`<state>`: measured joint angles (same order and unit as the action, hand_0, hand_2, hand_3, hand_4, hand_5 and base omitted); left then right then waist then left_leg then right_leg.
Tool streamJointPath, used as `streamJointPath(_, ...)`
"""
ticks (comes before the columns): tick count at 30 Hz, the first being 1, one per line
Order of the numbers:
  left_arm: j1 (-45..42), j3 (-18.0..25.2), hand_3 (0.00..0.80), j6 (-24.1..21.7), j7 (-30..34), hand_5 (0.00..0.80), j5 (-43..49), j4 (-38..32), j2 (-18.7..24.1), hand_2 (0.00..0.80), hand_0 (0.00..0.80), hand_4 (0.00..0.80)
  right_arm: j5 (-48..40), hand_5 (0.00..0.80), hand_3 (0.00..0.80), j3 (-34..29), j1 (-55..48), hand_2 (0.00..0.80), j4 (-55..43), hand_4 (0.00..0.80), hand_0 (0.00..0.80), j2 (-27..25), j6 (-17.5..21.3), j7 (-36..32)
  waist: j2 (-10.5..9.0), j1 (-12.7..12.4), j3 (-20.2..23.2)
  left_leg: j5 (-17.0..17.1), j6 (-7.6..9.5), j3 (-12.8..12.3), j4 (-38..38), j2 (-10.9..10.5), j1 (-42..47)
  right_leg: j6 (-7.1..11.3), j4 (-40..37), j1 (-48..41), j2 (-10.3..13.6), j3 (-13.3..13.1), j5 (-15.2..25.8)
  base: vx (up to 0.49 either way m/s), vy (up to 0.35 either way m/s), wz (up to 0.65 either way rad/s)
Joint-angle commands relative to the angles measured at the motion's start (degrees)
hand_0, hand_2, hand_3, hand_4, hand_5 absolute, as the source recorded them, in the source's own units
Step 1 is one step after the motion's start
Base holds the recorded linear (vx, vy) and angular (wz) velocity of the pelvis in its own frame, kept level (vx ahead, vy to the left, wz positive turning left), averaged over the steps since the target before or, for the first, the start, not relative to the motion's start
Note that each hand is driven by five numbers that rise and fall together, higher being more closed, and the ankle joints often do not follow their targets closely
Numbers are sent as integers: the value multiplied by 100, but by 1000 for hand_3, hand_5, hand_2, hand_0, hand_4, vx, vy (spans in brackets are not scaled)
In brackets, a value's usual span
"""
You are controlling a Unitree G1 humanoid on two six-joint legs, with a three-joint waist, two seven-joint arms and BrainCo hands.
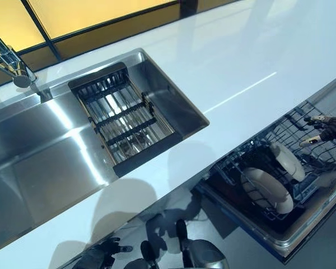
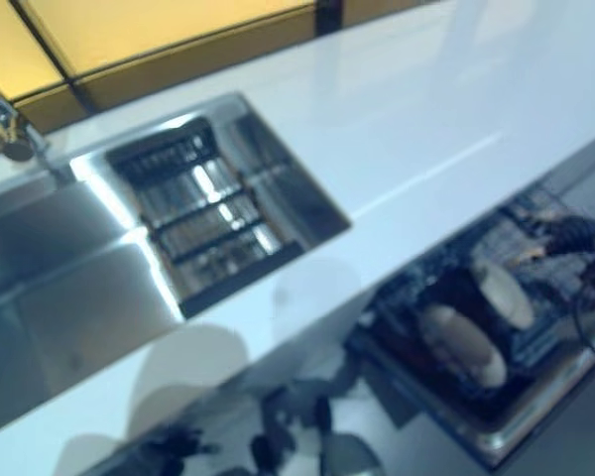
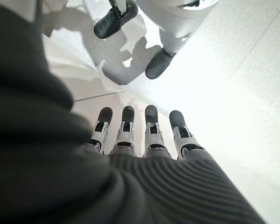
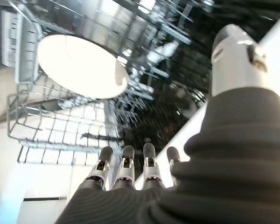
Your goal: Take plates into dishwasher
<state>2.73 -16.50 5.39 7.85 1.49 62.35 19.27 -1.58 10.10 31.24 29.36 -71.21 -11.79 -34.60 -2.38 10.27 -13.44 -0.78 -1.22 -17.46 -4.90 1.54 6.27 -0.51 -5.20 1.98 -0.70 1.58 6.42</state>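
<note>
Two white plates stand on edge in the pulled-out dishwasher rack at the lower right: a nearer plate and a second plate behind it. My right hand hovers over the rack's far right side, a little beyond the plates. In the right wrist view its fingers are straight and hold nothing, with one plate ahead of them in the wire rack. My left hand hangs low over the floor, fingers straight and empty.
A white counter runs across the view, above the dishwasher. A steel sink is set into it at the left, with a dark drain rack inside. A faucet stands at the sink's far left.
</note>
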Motion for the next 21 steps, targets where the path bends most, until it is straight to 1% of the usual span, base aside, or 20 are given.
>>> streamJointPath(1,62,191,0,-97,-156,0,188,392,347,0,0,0,-429,0,0,-205,177,0,72,0,0,-309,-107,207,-274,-8,586,-80,-189,96,-6,299,255,832,20,-177,447,-186,-62,97,-79,-5)
streamJointPath(5,-63,406,0,-41,-284,0,221,549,353,0,0,0,-726,0,0,-668,-200,0,-138,0,0,-307,-242,349,-307,-15,629,-112,-189,106,75,381,303,773,51,-242,433,-168,-122,73,-104,-4)
streamJointPath(9,-315,754,0,54,-479,0,149,745,425,0,0,0,-915,0,0,-1354,-828,0,-253,0,0,-246,-270,762,-307,-132,546,-102,-216,283,147,526,300,637,384,-244,328,41,-369,62,-204,6)
streamJointPath(11,-554,948,0,20,-670,0,18,842,481,0,0,0,-989,0,0,-1758,-1165,0,-149,0,0,-264,-235,1096,-283,-235,472,105,-310,430,32,586,195,583,373,-293,236,232,-421,63,-236,20)
streamJointPath(13,-619,987,0,-99,-737,0,-69,830,489,0,0,0,-893,0,0,-1933,-1225,0,-40,0,0,-276,-213,1207,-231,-316,374,334,-432,572,-10,600,-34,572,262,-329,167,277,-393,-107,-98,26)
streamJointPath(14,-604,990,0,-230,-784,0,-128,793,490,0,0,0,-907,0,0,-2002,-1204,0,76,0,0,-328,-178,1324,-207,-384,244,518,-565,640,-10,612,-291,575,174,-341,132,285,-355,-233,-64,20)
streamJointPath(15,-556,993,0,-316,-804,0,-193,769,496,0,0,0,-1051,0,0,-1990,-1145,0,119,0,0,-388,-193,1384,-212,-392,160,532,-590,540,38,629,-362,563,160,-311,147,331,-344,-273,-57,23)
streamJointPath(16,-473,1013,0,-402,-816,0,-251,764,497,0,0,0,-1144,0,0,-1951,-1033,0,164,0,0,-451,-208,1458,-221,-355,94,479,-578,368,156,642,-368,535,185,-242,193,418,-338,-293,-27,20)
streamJointPath(17,-319,1030,0,-484,-807,0,-298,755,501,0,0,0,-1169,0,0,-1955,-888,0,266,0,0,-541,-194,1487,-246,-263,69,310,-556,61,408,676,-314,480,245,-89,301,620,-310,-303,-17,31)
streamJointPath(18,-206,1043,0,-498,-787,0,-306,749,485,0,0,0,-1240,0,0,-1956,-820,0,360,0,0,-621,-131,1437,-265,-179,84,124,-559,-125,595,713,-233,439,281,9,382,795,-294,-284,-12,45)
streamJointPath(19,-142,1044,0,-526,-778,0,-296,733,466,0,0,0,-1227,0,0,-1978,-804,0,426,0,0,-699,-77,1388,-277,-114,114,37,-565,-215,731,740,-147,400,305,89,425,907,-273,-238,-9,67)
streamJointPath(20,-73,988,0,-588,-782,0,-292,695,438,0,0,0,-1278,0,0,-2025,-859,0,537,0,0,-829,0,1333,-259,-15,157,15,-608,-226,959,804,12,335,330,188,423,1001,-249,-228,-19,73)
streamJointPath(21,0,935,0,-581,-782,0,-307,639,430,0,0,0,-1359,0,0,-2092,-926,0,600,0,0,-929,24,1305,-242,62,194,68,-645,-172,1215,869,73,271,347,290,404,1000,-234,-255,-31,64)
